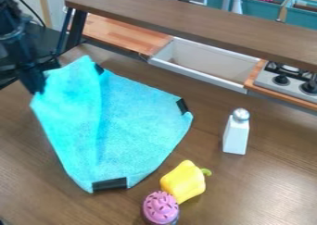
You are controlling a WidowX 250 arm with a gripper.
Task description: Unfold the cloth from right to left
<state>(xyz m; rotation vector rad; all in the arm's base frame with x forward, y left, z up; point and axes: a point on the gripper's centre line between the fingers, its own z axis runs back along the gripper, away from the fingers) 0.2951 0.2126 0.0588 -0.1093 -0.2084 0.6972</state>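
A: Gripper?
B: Upper left, down at the cloth's left edge. Jaws: clenched on the cloth.
A: Cloth?
B: Blue, left and centre of tabletop, mostly spread, crease down its left part.
A: Nearby?
B: Yellow pepper off its lower right, toy cupcake just beside pepper. White shaker upright, right.

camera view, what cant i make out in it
- Cloth edge at the gripper: camera view, partly hidden by the gripper.
- Tabletop beneath the cloth: camera view, hidden by the cloth.
- Cupcake's base: camera view, cut off by the bottom edge.
- Rest of the stove: camera view, cut off by the right edge.
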